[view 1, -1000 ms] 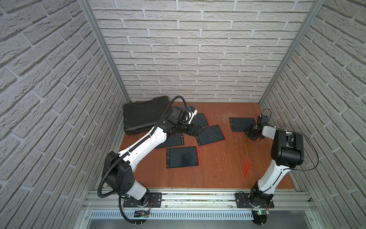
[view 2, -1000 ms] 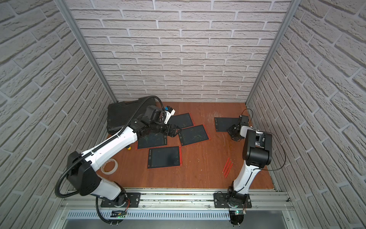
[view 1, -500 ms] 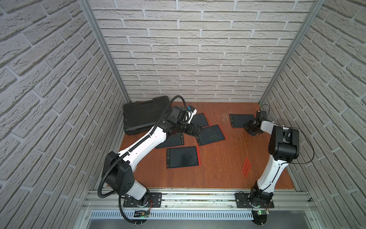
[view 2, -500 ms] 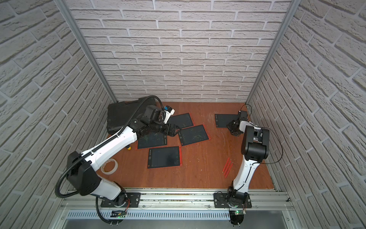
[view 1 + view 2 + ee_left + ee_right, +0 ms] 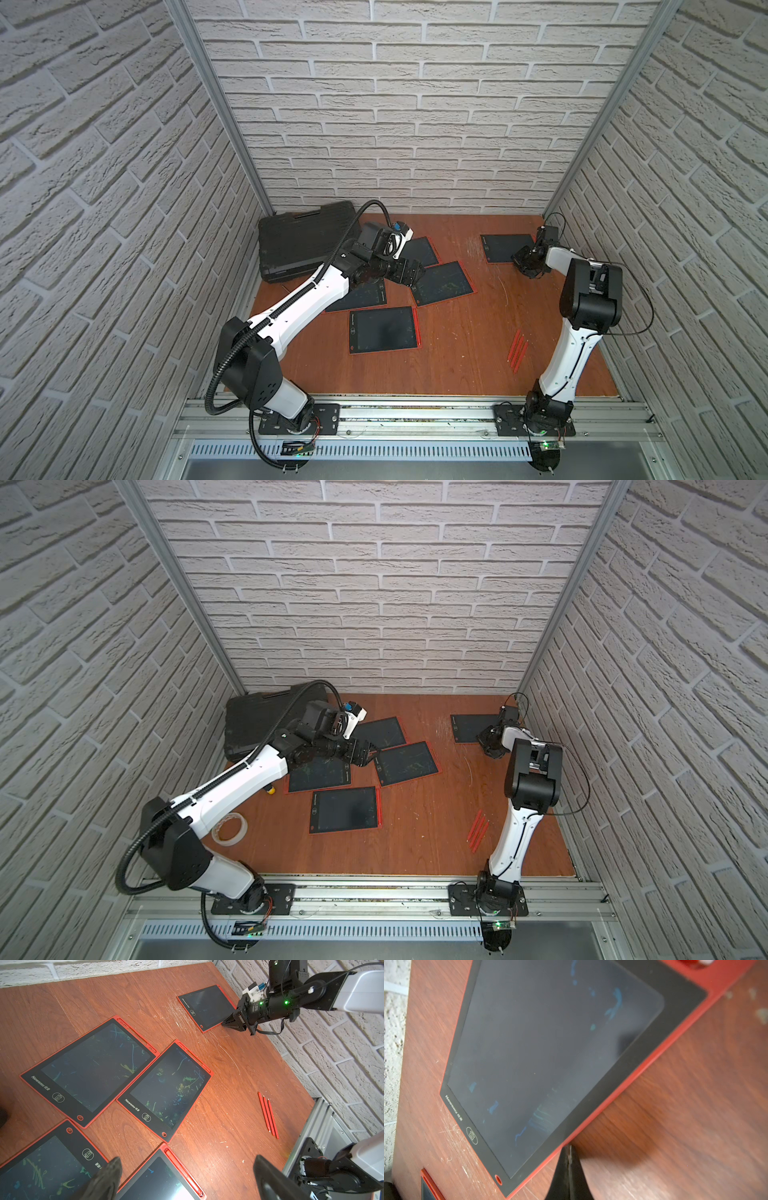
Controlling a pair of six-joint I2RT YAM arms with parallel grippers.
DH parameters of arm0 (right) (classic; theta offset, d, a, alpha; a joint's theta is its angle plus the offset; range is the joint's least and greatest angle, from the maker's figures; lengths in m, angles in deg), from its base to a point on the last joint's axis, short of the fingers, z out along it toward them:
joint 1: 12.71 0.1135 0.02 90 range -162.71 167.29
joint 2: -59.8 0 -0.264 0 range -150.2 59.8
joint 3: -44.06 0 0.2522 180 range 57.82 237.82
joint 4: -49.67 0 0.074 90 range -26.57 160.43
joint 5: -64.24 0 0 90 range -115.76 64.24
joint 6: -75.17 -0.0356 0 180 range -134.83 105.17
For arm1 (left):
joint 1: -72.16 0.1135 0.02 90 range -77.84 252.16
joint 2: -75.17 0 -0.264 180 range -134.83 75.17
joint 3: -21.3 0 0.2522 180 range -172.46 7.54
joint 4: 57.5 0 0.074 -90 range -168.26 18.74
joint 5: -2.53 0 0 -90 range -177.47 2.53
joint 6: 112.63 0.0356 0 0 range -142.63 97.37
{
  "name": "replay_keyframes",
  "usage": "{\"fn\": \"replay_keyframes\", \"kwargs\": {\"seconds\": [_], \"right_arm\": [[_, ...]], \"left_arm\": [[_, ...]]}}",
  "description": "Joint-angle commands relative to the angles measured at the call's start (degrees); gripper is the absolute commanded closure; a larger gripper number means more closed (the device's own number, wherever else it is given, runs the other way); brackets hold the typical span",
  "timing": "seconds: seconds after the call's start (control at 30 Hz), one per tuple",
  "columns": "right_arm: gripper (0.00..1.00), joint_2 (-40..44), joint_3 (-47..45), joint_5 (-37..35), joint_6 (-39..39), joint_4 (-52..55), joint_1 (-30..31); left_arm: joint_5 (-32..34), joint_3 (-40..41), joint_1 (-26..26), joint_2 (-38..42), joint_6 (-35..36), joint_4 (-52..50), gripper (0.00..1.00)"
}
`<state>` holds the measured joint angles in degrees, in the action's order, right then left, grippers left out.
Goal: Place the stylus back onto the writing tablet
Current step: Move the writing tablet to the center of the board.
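Closed right jaws sit at the tablet [image 5: 550,1053] rim.

Glossy-screened red plastic tablet [image 5: 550,1053] — scratched, grained wooden table [image 5: 695,1105].

Our stereo head high over the near rail [image 5: 415,411], facing down toward the far wall [image 5: 395,124], left wrist looking right across the table [image 5: 239,1095], right wrist close over the far-right tablet [image 5: 550,1053], which we find in every view.
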<state>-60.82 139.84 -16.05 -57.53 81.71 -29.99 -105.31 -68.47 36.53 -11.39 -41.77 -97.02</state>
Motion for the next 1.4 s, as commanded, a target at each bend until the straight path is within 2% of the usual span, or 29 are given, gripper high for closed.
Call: {"fn": "replay_keyframes", "kwargs": {"seconds": [0.0,0.17,0.27,0.5,0.67,0.8,0.93,1.07,1.2,1.37], "right_arm": [[0.97,-1.51,0.12,-1.04,0.76,2.53,1.06],[0.97,2.62,-4.91,-1.03,2.11,0.40,1.68],[0.96,6.85,-9.11,-1.18,5.82,-0.33,2.34],[0.86,23.33,-21.80,-0.74,12.92,-0.42,5.50],[0.80,35.86,-32.33,0.08,15.80,-0.33,12.12],[0.77,46.23,-39.21,-0.60,14.99,0.86,21.51],[0.71,55.91,-42.21,-4.55,11.32,3.24,34.45],[0.67,59.89,-42.95,-9.21,5.93,2.29,46.59],[0.64,55.52,-41.06,-14.27,2.54,-1.02,58.88],[0.63,40.32,-29.86,-19.81,2.65,-2.08,72.65]], "left_arm": [[0.17,-0.11,0.61,0.08,0.28,0.81,0.02],[0.75,-0.23,1.01,-0.18,0.59,0.62,0.02],[0.87,-0.35,1.35,-0.10,0.56,0.45,0.02],[0.17,-0.33,1.96,0.50,0.06,0.53,0.02],[0.53,-0.72,2.48,1.19,1.35,-0.40,0.02],[2.47,-0.94,4.30,2.74,1.84,-1.25,0.02],[2.12,-0.98,7.32,3.77,1.18,-1.18,0.02],[1.34,-0.92,9.83,4.60,0.60,-0.80,0.02],[1.50,-0.20,10.94,5.84,0.24,0.09,0.02],[2.47,-0.45,11.66,6.30,0.46,-0.46,0.02]]}}
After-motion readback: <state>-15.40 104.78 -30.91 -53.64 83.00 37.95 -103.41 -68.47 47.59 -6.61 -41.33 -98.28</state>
